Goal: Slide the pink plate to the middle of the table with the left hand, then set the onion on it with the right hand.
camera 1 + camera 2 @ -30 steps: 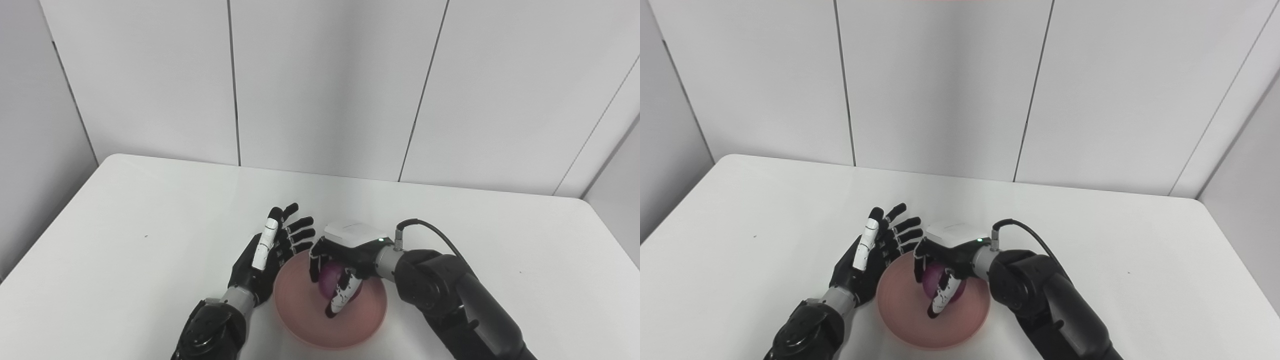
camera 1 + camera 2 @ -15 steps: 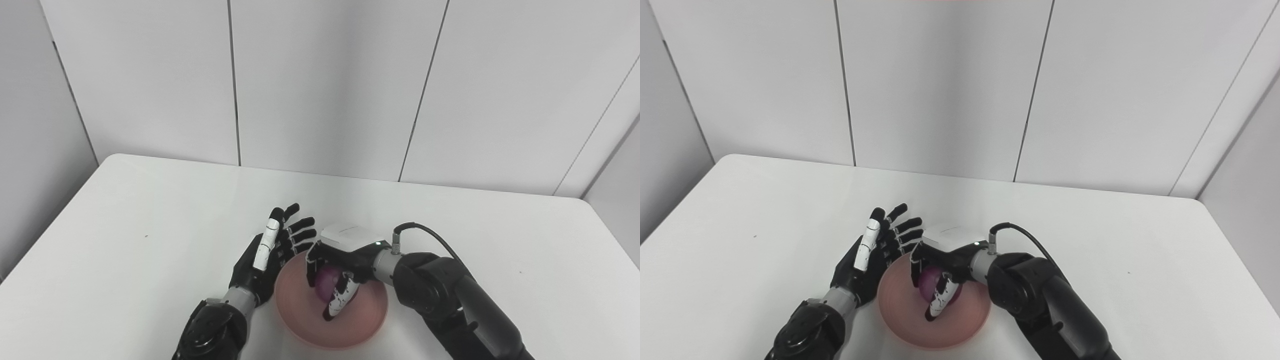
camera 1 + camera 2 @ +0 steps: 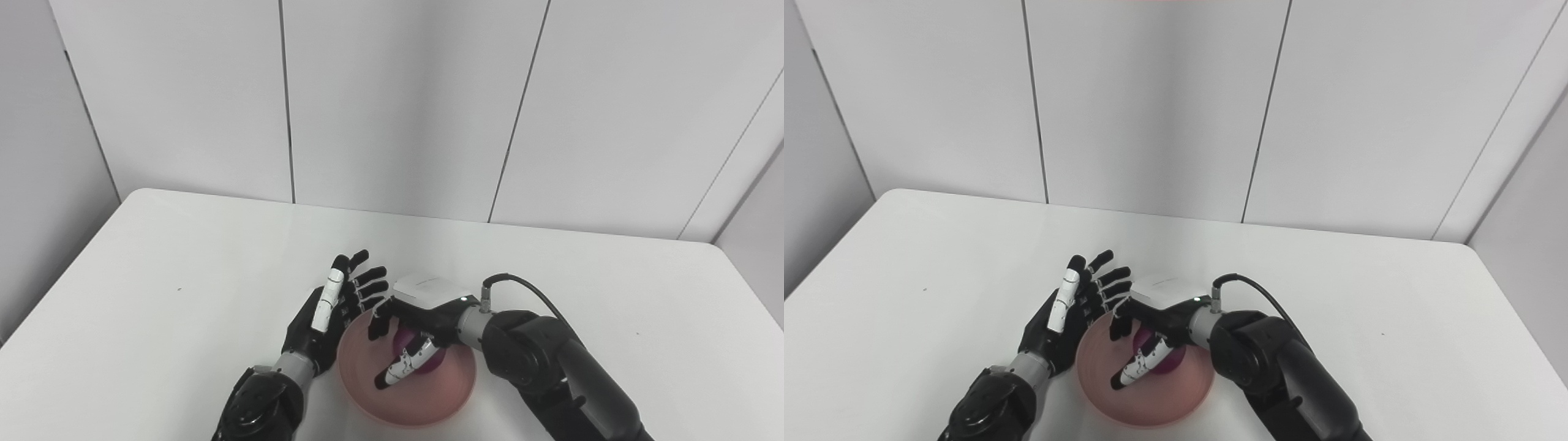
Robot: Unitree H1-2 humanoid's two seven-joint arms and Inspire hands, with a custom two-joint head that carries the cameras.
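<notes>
Pink is the colour that jumps out at us: a round, shallow pink plate (image 3: 407, 392) sits on the white table (image 3: 153, 306) near its front edge, roughly centred left to right. On it we see the small purple onion (image 3: 405, 338), lying on the plate's far half and mostly hidden behind the robot's fingers.

Our black right hand (image 3: 407, 334), with the white box on its back, hangs right over the onion. Its fingers are spread apart, the white-patched thumb (image 3: 404, 366) pointing out across the plate's middle, so it looks released rather than gripping. Whether any fingertip touches the onion we can't tell from either view.

Our black left hand (image 3: 1072, 312) stands on edge just beside the plate's left rim, palm turned toward the plate, fingers straight, fanned out and holding nothing. From these angles we can't say whether it actually touches the rim.

Behind the table are plain grey wall panels (image 3: 398, 104) with thin dark seams.
</notes>
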